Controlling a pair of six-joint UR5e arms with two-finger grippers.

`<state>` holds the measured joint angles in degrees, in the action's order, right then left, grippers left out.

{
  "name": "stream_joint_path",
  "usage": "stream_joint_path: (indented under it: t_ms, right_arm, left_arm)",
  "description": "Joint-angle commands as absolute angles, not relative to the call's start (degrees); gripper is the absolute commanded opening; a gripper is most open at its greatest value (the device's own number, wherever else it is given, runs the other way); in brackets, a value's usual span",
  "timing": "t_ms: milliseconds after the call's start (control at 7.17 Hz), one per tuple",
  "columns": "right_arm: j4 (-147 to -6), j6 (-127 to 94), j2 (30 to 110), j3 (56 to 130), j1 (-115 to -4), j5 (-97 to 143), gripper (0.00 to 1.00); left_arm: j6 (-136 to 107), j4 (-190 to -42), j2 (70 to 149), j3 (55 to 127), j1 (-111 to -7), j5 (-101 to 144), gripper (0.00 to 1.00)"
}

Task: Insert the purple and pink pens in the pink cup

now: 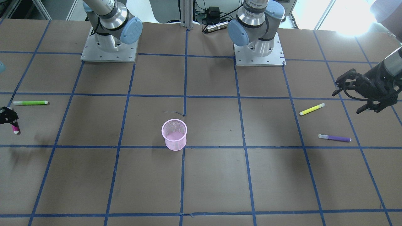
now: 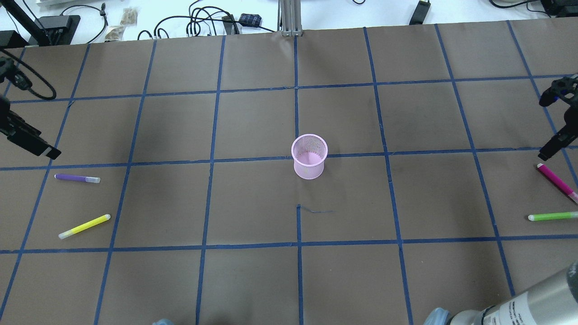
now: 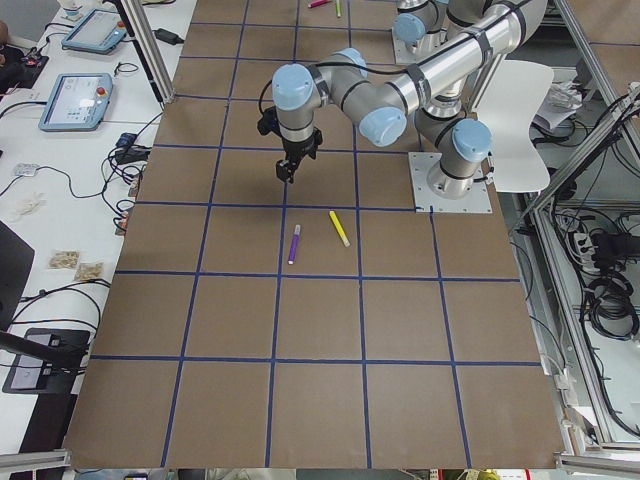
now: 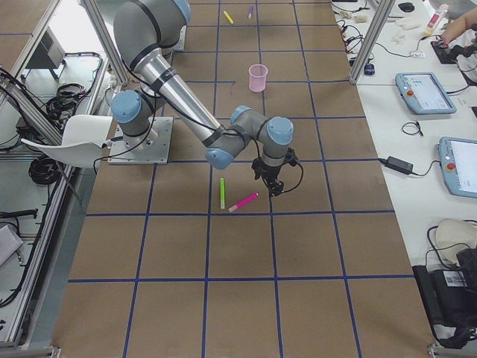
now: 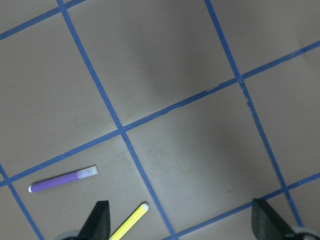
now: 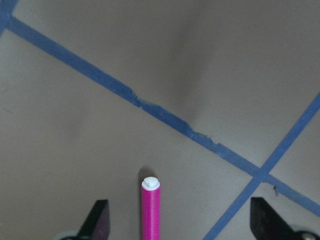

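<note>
Right gripper (image 6: 182, 222): jaws spread wide, nothing gripped, sitting over the end of the pink pen (image 6: 150, 210). That pen lies flat on the table (image 2: 253, 280), lined up between the fingers in the wrist view, green pen (image 2: 553, 216) nearby. Left gripper (image 5: 183, 222): also spread, empty, above the table near the purple pen (image 2: 76, 178) and yellow pen (image 2: 84, 226). Pink cup (image 2: 309, 155) upright mid-table, well apart from both pens.

The left gripper (image 1: 347, 101) points down, its two fingers spread wide. The right gripper (image 6: 178, 222) points down too, fingers wide apart.
</note>
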<state>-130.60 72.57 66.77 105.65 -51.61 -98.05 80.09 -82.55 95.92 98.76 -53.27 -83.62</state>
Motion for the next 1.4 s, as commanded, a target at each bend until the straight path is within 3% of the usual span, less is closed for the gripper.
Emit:
stream_joint_path:
  t_ms: [0, 140, 279, 558, 837, 1256]
  right_arm:
    - [-134.1, 75.6, 65.8, 108.5, -50.3, -98.3, 1.00]
    - [-134.3, 75.6, 64.4, 108.4, -50.3, -98.1, 0.98]
    - [-134.1, 75.6, 64.2, 108.3, -50.3, -98.3, 0.87]
    - [-133.9, 75.3, 64.2, 108.3, -50.3, -98.6, 0.51]
    - [-133.5, 74.7, 64.5, 108.1, -50.3, -98.6, 0.00]
    - [-133.1, 73.0, 67.0, 104.7, -51.5, -97.7, 0.00]
  left_arm:
    - [101.0, -77.5, 102.2, 99.8, -47.6, -82.7, 1.00]
    - [110.3, -74.9, 105.6, 99.7, -45.5, -82.3, 1.00]
    - [120.0, -73.2, 108.7, 99.2, -43.9, -77.9, 1.00]
    - [131.7, -71.6, 114.6, 97.0, -42.3, -74.0, 1.00]
    - [137.7, -71.9, 120.1, 93.6, -40.5, -70.1, 0.96]
    - [141.1, -72.4, 124.7, 93.5, -38.8, -66.6, 0.89]
